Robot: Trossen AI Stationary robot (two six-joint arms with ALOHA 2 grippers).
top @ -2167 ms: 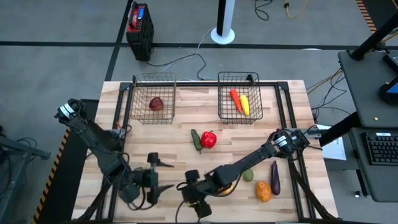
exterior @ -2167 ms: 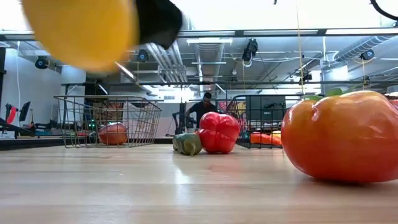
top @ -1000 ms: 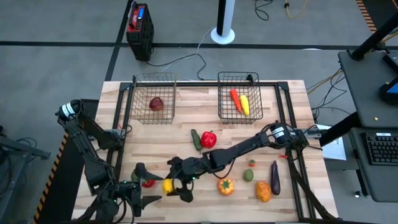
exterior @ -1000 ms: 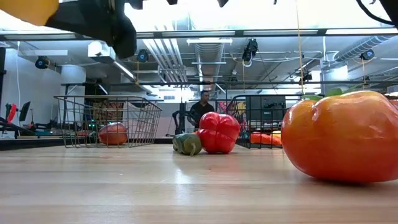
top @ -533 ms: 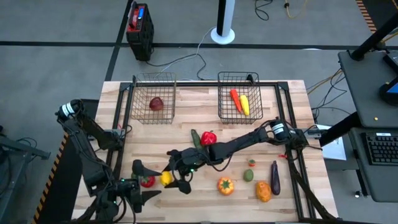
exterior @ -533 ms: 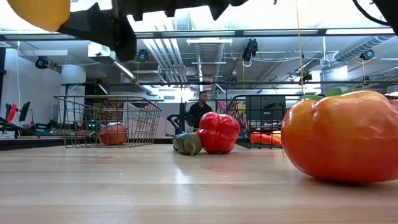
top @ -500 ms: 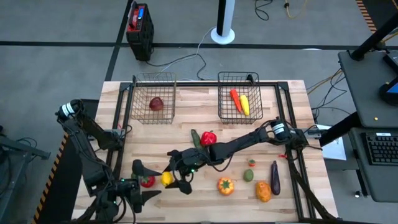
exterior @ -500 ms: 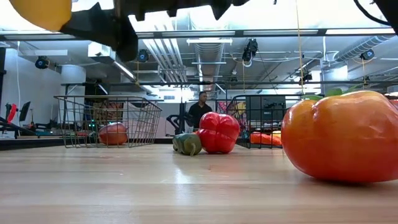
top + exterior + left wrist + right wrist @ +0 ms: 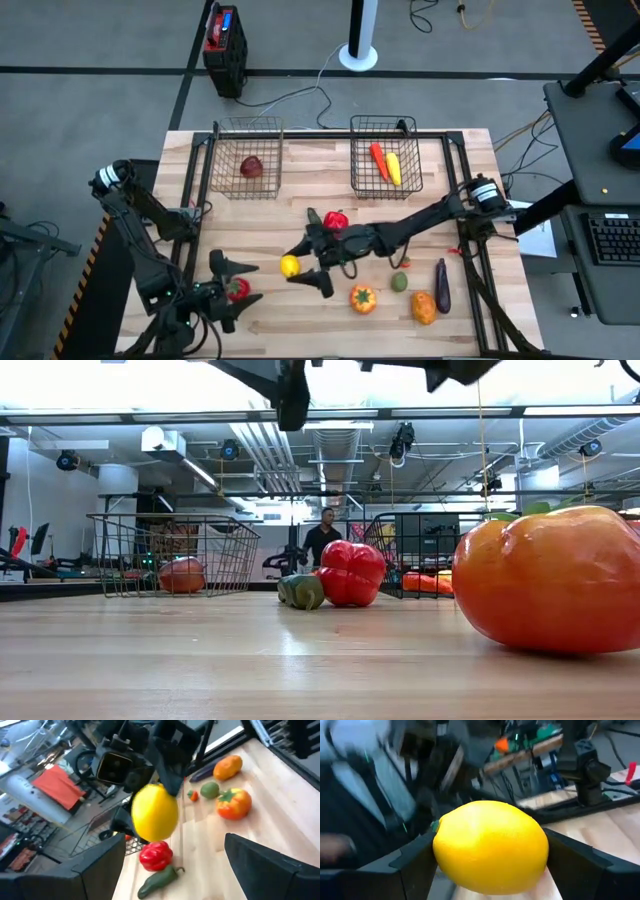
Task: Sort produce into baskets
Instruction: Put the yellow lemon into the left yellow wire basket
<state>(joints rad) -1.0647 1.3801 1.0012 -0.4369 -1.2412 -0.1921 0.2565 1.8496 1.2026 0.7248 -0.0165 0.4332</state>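
1. Produce lies scattered on the wooden desk (image 9: 260, 215); nearest the front edge sit an orange tomato-like piece (image 9: 362, 298), an orange fruit (image 9: 424, 307), a purple eggplant (image 9: 442, 283) and a small green piece (image 9: 399, 282).
2. At the front left, the left gripper (image 9: 232, 278) hangs well above the desk with its fingers spread wide, holding nothing; a small red piece (image 9: 238, 289) lies between them on the desk.
3. Just beyond, near the desk's middle, the right gripper (image 9: 305, 263) pinches a yellow lemon (image 9: 289, 265) between its fingers (image 9: 415, 865); the lemon is lifted clear of the desk.
4. The right arm stretches across from the right edge to reach that spot.
5. Behind the lemon, a red bell pepper (image 9: 337, 220) and a dark green pepper (image 9: 314, 218) lie side by side, partly covered by the right arm from above.
6. At the far edge stand two wire baskets. The left basket (image 9: 248, 128) holds one dark red fruit (image 9: 251, 166).
7. The right basket (image 9: 385, 126) holds an orange carrot (image 9: 378, 157) and a yellow piece (image 9: 393, 167), lying together.
8. In the room beyond the desk, the low view shows a person (image 9: 322, 538) in dark clothing.
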